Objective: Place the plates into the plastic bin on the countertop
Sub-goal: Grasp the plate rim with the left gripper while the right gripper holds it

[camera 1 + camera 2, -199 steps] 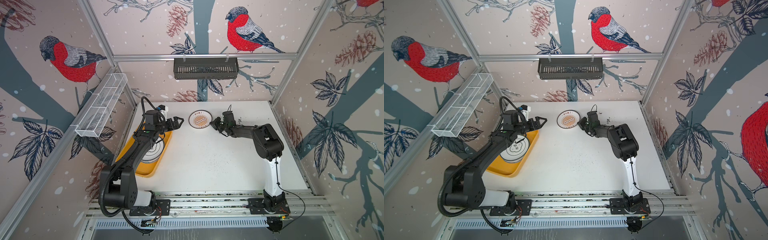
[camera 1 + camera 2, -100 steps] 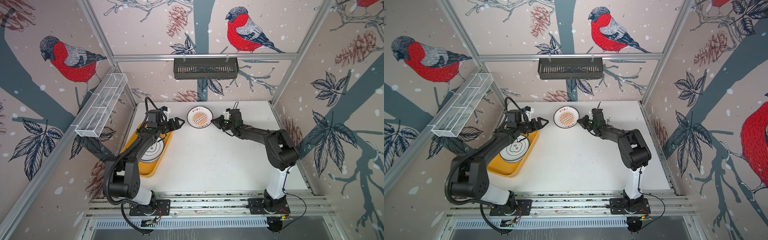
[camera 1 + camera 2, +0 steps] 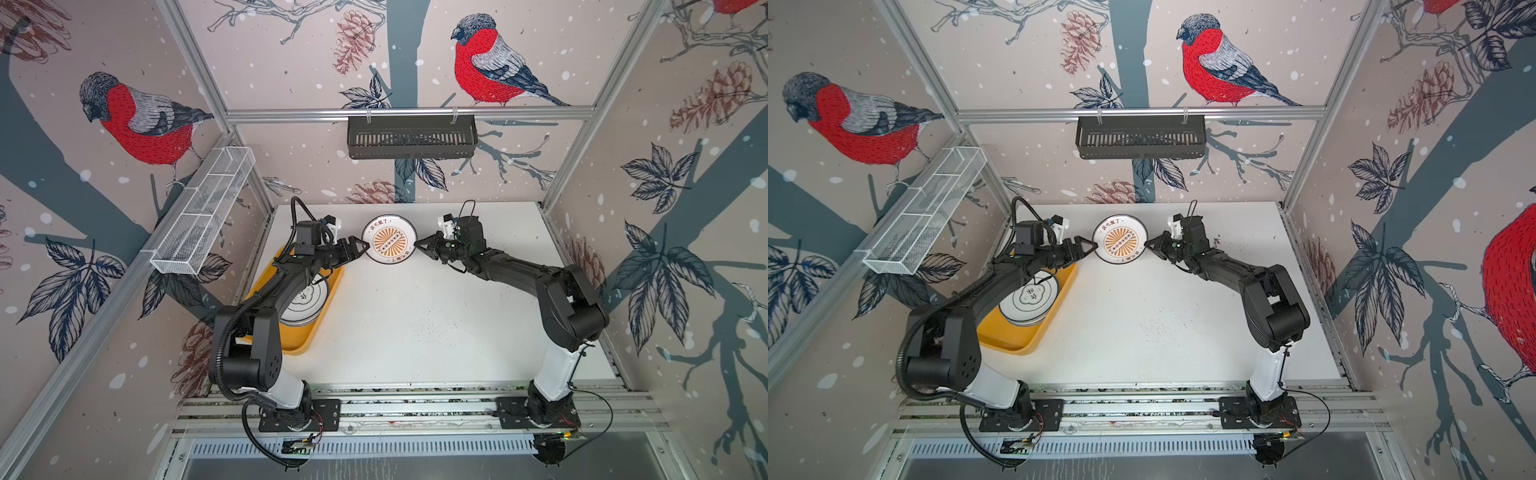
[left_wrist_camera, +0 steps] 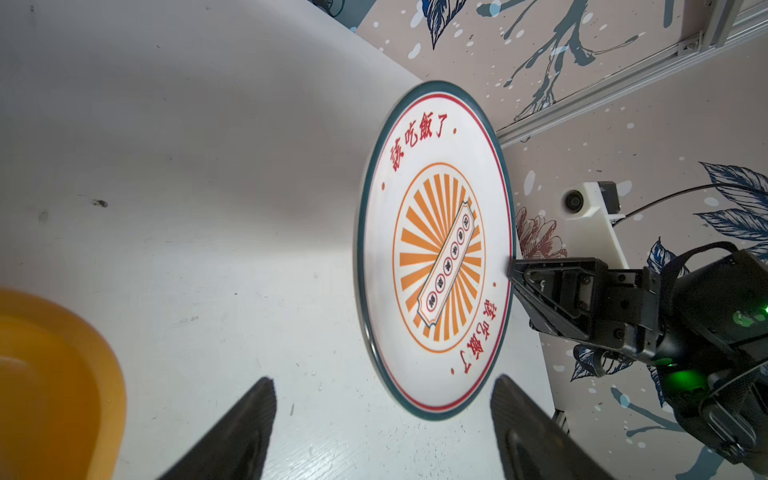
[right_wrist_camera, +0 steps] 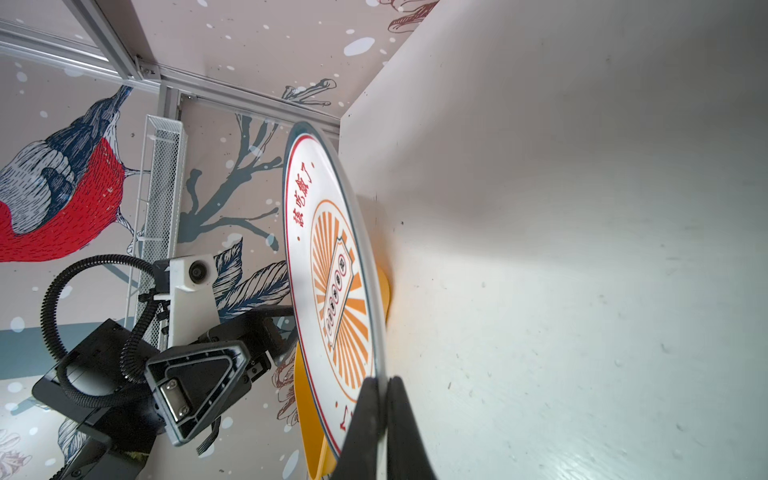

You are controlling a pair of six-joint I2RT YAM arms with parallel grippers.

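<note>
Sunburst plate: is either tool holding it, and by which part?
Yes. The right tool is shut on the rim of the sunburst plate, at the edge nearest that arm. The left tool stands open by the opposite rim, gripping nothing.

Matte black on both the left arm [image 3: 266, 299] and the right arm [image 3: 519, 270], white on each lowest segment [image 3: 555, 365]. Ribbed black hose [image 3: 217, 353] along the left, thin black wire [image 4: 685, 193] off the right. White camera housing [image 5: 193, 291] at each wrist. Wedge-shaped black right gripper [image 4: 512, 270] with small screws [image 4: 584, 279], green light [image 4: 681, 380] behind.
</note>
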